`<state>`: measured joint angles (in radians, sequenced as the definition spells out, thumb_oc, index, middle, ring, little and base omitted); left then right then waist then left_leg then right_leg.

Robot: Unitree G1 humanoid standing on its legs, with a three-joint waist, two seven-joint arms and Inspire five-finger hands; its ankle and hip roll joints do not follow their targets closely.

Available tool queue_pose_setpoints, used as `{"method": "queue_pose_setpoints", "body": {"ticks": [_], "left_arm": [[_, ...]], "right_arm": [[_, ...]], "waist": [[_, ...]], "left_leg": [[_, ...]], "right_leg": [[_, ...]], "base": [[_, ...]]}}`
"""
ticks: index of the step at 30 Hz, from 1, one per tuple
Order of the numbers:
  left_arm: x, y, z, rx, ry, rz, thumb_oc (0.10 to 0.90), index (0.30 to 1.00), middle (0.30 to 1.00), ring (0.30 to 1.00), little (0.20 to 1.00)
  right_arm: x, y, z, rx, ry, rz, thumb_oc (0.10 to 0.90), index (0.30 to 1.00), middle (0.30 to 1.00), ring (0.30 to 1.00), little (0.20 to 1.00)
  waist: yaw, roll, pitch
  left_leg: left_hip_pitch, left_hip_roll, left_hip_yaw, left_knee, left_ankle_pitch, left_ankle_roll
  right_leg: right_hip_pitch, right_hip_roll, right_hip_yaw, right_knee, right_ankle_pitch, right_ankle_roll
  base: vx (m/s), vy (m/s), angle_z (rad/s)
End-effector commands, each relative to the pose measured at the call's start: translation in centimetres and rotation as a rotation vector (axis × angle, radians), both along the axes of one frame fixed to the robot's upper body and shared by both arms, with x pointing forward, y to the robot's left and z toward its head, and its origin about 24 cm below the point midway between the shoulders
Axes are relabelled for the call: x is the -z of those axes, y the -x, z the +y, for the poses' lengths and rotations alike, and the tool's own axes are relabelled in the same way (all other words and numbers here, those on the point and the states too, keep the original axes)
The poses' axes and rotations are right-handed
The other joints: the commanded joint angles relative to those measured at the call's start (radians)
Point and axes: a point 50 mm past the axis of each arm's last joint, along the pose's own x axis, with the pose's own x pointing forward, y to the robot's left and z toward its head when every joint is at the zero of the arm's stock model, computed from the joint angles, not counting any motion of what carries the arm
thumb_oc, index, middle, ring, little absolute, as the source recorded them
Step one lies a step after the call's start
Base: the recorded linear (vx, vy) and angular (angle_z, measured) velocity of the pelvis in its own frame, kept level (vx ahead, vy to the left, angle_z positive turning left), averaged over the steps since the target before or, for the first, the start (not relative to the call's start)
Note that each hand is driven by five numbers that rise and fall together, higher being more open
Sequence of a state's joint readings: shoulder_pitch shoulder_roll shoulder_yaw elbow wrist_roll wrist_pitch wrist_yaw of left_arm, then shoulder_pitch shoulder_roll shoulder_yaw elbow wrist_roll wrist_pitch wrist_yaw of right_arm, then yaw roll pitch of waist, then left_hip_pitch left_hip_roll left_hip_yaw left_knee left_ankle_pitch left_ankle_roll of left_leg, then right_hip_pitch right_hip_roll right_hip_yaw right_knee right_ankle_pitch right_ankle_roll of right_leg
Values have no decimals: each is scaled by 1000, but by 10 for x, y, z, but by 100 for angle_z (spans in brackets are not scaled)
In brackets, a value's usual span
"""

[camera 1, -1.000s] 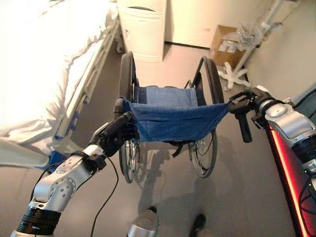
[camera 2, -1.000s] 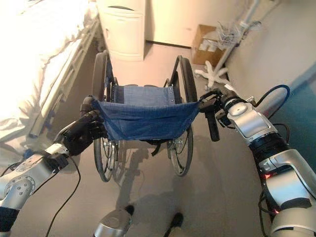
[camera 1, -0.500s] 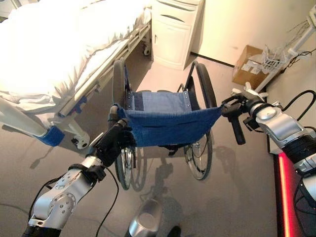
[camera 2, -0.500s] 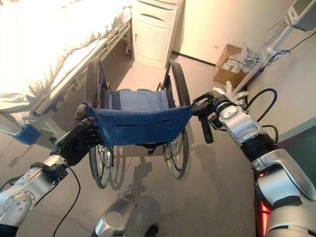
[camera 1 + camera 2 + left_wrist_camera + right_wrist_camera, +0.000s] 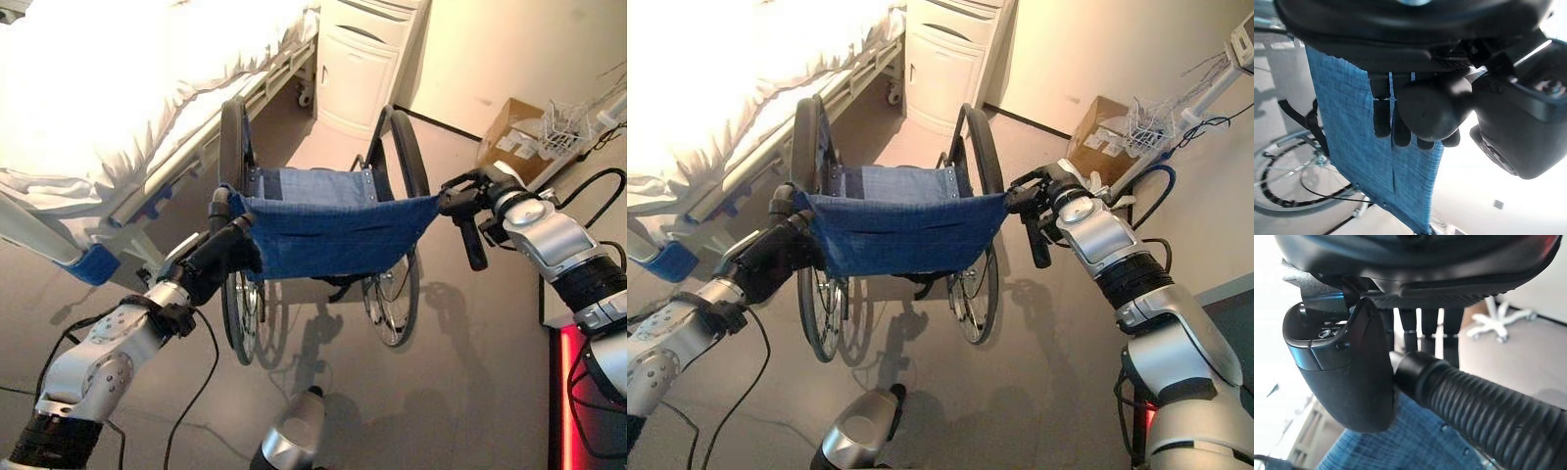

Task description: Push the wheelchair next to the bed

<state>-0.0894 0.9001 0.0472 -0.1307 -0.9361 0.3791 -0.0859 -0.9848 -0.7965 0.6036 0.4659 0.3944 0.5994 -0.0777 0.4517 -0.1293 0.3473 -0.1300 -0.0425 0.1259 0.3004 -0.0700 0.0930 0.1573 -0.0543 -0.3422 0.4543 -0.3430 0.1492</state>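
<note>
Change since a second ago: my view has swung and the whole scene has shifted with it. The bed [image 5: 118, 108] now fills more of the frame on my left, and the wheelchair [image 5: 323, 225] sits closer alongside its rail than it did. The chair's near wheel is now just beside the bed frame, its back still facing me. I judge the push to be well along, with a little closing-up and squaring to the bed left.

Left hand [image 5: 220, 259]: fingers curled round the chair's left push handle, against the blue back cloth [image 5: 1366, 122]. Right hand [image 5: 468, 204]: fingers and thumb wrapped on the ribbed right grip [image 5: 1484, 406], on the chair's side away from the bed.

Count, all taken from the wheelchair:
- beds: one, on its left
- wheelchairs: one; two large wheels, two push handles
- white bedside cabinets [image 5: 367, 64]: one, ahead of it, by the head of the bed
- cardboard boxes [image 5: 514, 147]: one, ahead and to its right
- wire-basket stands [image 5: 1156, 122]: one, beside the box
</note>
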Motion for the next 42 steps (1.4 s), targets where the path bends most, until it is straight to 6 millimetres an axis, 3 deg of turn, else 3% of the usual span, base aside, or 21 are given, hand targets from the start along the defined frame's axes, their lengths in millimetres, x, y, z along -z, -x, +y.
{"method": "queue_pose_setpoints", "body": {"ticks": [1,3,4,6,8,10,11,13,15,19,22,25,28,29,32,33,35,37,40,41,42], "left_arm": [[-76,-21,39,-184,-90,-292,400,300,300,300,300],[-82,-25,45,-209,-75,-305,400,300,300,300,300],[-88,-27,49,-221,-64,-317,400,300,300,300,300],[-98,-31,49,-210,-50,-342,400,300,300,300,300],[-99,-33,48,-203,-21,-360,400,300,300,300,300],[-94,-35,45,-207,2,-368,400,300,300,300,300],[-91,-37,40,-206,8,-372,400,300,300,300,300],[-89,-36,35,-201,16,-373,400,300,300,300,300],[-84,-35,32,-210,15,-368,400,300,300,300,300],[-73,-29,28,-216,21,-353,400,300,300,300,300],[-64,-23,27,-230,37,-350,400,300,300,300,300],[-58,-17,23,-246,42,-347,400,300,300,300,300],[-59,-18,23,-251,43,-347,400,300,300,300,300],[-59,-20,25,-257,50,-343,400,300,300,300,300],[-56,-22,30,-256,55,-329,400,300,300,300,300],[-55,-23,29,-255,55,-326,400,300,300,300,300],[-48,-25,26,-245,57,-308,400,300,300,300,300],[-45,-27,25,-247,60,-293,400,300,300,300,300],[-43,-27,30,-257,64,-281,400,300,300,300,300],[-43,-27,35,-265,70,-277,400,300,300,300,300],[-42,-28,37,-267,76,-275,400,300,300,300,300]], "right_arm": [[-16,10,58,-330,-133,-139,400,300,300,300,300],[-12,13,62,-344,-129,-132,400,300,300,300,300],[-10,15,65,-356,-117,-130,400,300,300,300,300],[-12,20,60,-353,-102,-137,400,300,300,300,300],[-20,21,50,-347,-76,-155,400,300,300,300,300],[-29,20,46,-347,-57,-173,400,300,300,300,300],[-38,19,47,-345,-53,-193,400,300,300,300,300],[-46,21,49,-338,-62,-207,400,300,300,300,300],[-50,24,49,-328,-79,-213,400,300,300,300,300],[-58,24,44,-339,-77,-208,400,300,300,300,300],[-59,25,43,-360,-51,-192,400,300,300,300,300],[-55,27,48,-382,-19,-174,400,300,300,300,300],[-53,28,50,-385,-16,-172,400,300,300,300,300],[-49,28,55,-389,-18,-166,400,300,300,300,300],[-43,24,60,-386,-18,-148,400,300,300,300,300],[-42,24,60,-384,-18,-146,400,300,300,300,300],[-35,23,58,-366,-26,-123,400,300,300,300,300],[-28,26,54,-357,-34,-101,400,300,300,300,300],[-24,29,50,-354,-46,-84,400,300,300,300,300],[-20,30,47,-354,-58,-71,400,300,300,300,300],[-18,30,46,-352,-64,-66,400,300,300,300,300]], "waist": [[-77,15,-178],[-97,35,-180],[-115,48,-174],[-150,69,-159],[-176,78,-141],[-201,78,-123],[-219,73,-112],[-242,63,-102],[-262,51,-93],[-254,14,-117],[-256,5,-124],[-255,10,-106],[-257,16,-97],[-251,29,-91],[-242,61,-95],[-239,64,-95],[-228,94,-98],[-230,111,-96],[-235,117,-98],[-241,111,-107],[-242,111,-112]], "left_leg": [[-71,-92,-45,-160,106,-2],[-73,-86,-56,-141,97,-2],[-70,-85,-63,-129,92,-5],[-76,-79,-100,-97,92,-32],[-79,-78,-135,-54,97,-60],[-56,-82,-173,-29,68,-71],[-8,-74,-197,-44,24,-69],[45,-55,-218,-62,-14,-68],[97,-18,-238,-68,-52,-74],[103,8,-236,-9,-50,-91],[67,45,-213,151,40,-126],[-47,33,-179,425,100,-137],[-76,35,-163,441,100,-136],[-88,30,-147,350,95,-132],[-56,82,-99,57,176,-161],[-54,86,-97,22,192,-166],[-66,141,-102,-173,309,-211],[-71,184,-113,-248,371,-237],[-70,200,-121,-241,372,-243],[-59,193,-107,-241,304,-224],[-55,189,-100,-237,284,-222]], "right_leg": [[-28,60,35,214,511,84],[-50,24,39,185,470,59],[-58,1,42,126,404,32],[-72,8,64,-71,289,-23],[-77,7,91,-245,265,-55],[-107,-28,121,-361,335,-41],[-156,-65,149,-410,400,-12],[-217,-97,186,-433,473,16],[-269,-104,205,-402,503,26],[-235,-81,160,-402,457,10],[-200,-58,129,-392,405,-45],[-159,-44,100,-389,386,-87],[-140,-36,92,-389,381,-97],[-102,-18,90,-398,367,-96],[-52,18,66,-414,333,-101],[-43,22,63,-415,328,-103],[3,51,52,-423,293,-110],[34,57,54,-419,270,-111],[53,37,62,-403,250,-104],[55,10,69,-391,243,-89],[59,-1,64,-383,239,-82]], "base": [[221,35,2],[191,4,27],[184,-72,44],[205,-166,14],[178,-185,15],[204,-209,30],[248,-290,57],[298,-349,49],[328,-341,43],[320,-284,44],[267,-173,43],[208,-132,13],[171,-37,14],[316,29,6],[331,77,38],[349,130,31],[374,162,5],[363,220,-14],[296,254,-18],[205,219,-7],[323,351,-10]]}}
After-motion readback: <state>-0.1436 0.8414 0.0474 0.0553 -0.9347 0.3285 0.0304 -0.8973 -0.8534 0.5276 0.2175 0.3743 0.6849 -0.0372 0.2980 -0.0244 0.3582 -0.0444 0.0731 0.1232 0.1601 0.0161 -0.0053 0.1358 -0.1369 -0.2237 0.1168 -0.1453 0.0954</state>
